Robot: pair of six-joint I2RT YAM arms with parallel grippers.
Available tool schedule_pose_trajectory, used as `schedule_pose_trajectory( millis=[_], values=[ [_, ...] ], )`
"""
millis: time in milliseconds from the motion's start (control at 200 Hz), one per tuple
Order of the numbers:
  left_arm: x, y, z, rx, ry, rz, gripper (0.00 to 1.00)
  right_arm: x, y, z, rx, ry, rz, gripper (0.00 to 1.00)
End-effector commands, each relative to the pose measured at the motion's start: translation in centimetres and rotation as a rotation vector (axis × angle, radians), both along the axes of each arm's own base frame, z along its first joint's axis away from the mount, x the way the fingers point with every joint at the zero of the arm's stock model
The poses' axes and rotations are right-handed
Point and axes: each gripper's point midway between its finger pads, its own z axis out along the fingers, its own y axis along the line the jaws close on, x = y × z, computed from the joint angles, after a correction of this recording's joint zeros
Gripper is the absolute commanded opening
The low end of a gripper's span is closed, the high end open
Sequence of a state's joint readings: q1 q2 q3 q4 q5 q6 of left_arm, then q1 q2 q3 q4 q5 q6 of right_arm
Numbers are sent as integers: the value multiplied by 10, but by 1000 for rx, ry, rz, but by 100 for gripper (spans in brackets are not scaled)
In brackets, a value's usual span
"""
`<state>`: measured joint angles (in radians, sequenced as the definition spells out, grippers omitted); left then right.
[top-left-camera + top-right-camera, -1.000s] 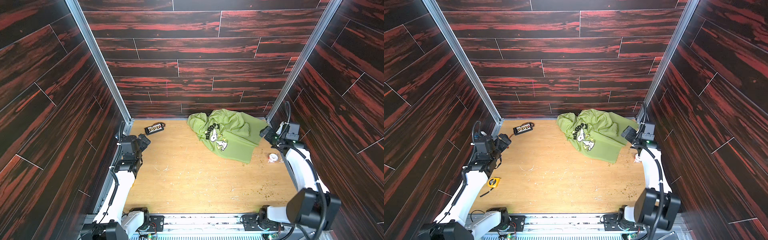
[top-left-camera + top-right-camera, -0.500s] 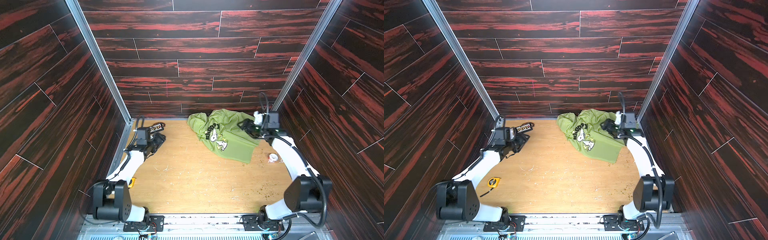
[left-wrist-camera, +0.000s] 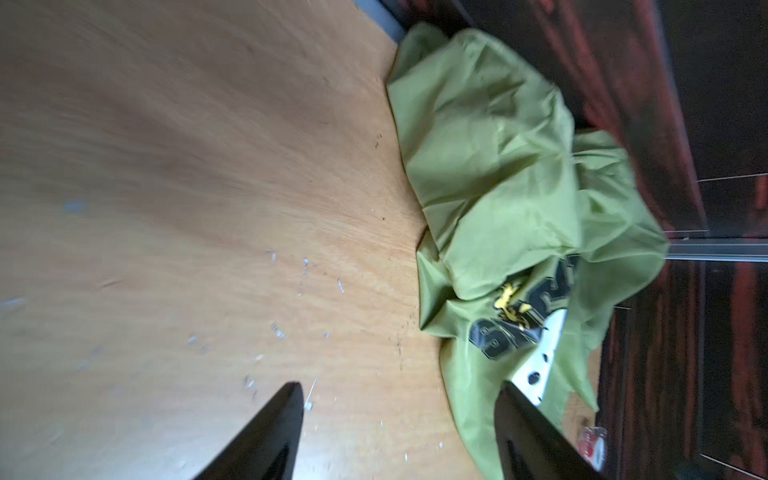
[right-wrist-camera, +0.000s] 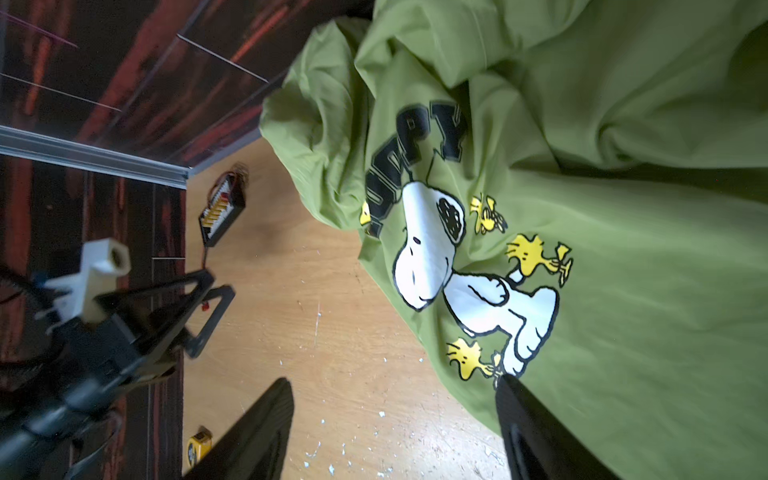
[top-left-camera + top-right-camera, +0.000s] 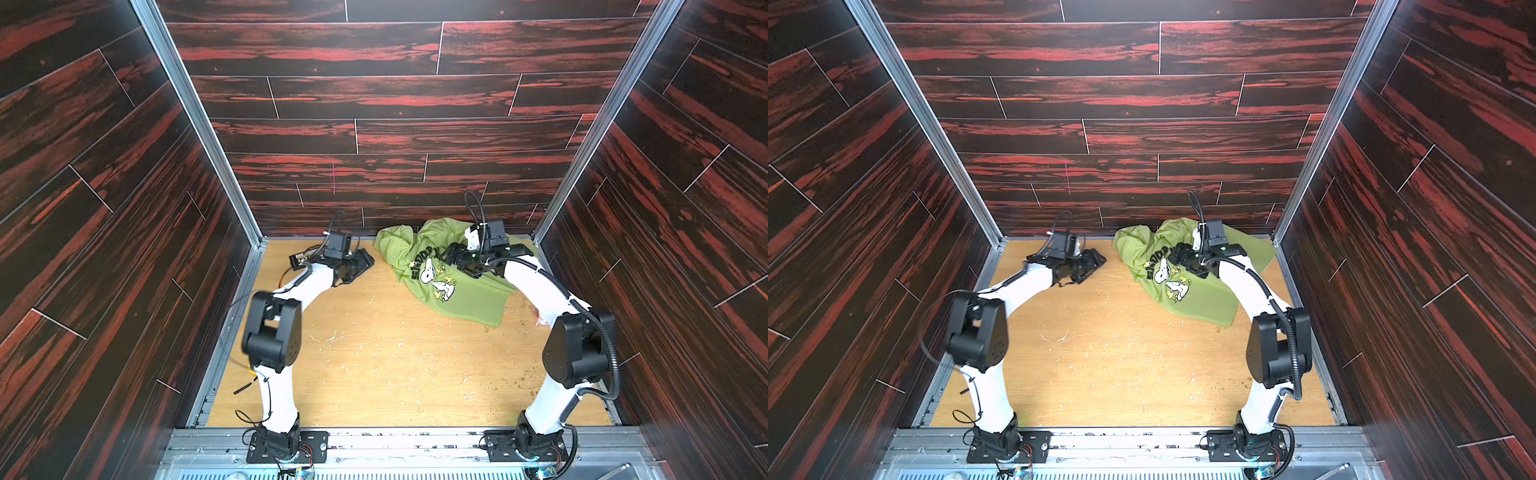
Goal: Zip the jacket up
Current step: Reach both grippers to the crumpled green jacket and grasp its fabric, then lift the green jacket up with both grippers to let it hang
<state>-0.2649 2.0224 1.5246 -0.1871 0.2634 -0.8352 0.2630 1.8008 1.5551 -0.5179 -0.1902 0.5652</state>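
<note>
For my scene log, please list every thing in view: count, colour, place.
jacket: one, olive green with white dog print, crumpled, far right of table.
board with wires: one, black, far left corner.
tape measure: one, yellow, table's left side.
small blurred item: one, red-white, right of jacket.
table: one, light wood.
left gripper: one, black, open, over bare table.
right gripper: one, black, open, above jacket print.
</note>
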Motion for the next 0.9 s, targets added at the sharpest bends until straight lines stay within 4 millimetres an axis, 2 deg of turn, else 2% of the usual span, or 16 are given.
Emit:
schedule_pose_trajectory(
  millis=[0,120,326,536,556,591,621,681,726,761,892],
  values=[
    [24,-17,-2,-60,-32,33,74,-10,-4,-20,-41,61,-1,80],
    [47,-39,-13,-162,-59,54,73,-24,-13,-29,-83,89,1,81],
    [76,-78,-25,-262,-93,33,72,-40,-21,-29,-122,106,8,81],
    [104,-96,-30,-312,-122,43,69,-48,-23,-27,-129,121,19,81],
    [106,-98,-29,-318,-126,42,66,-48,-23,-26,-130,119,21,81],
    [110,-100,-31,-329,-126,38,54,-49,-24,-25,-132,120,22,80],
    [113,-103,-30,-339,-130,33,39,-49,-24,-25,-133,120,27,78],
    [117,-108,-21,-362,-143,12,17,-50,-25,-25,-138,120,30,75],
    [117,-111,-13,-369,-152,-2,6,-50,-27,-25,-143,122,29,74],
    [117,-111,-4,-368,-168,-11,0,-51,-29,-27,-147,126,25,73],
    [104,-105,48,-323,-238,-51,0,-52,-33,-28,-140,125,16,73]
  ],
)
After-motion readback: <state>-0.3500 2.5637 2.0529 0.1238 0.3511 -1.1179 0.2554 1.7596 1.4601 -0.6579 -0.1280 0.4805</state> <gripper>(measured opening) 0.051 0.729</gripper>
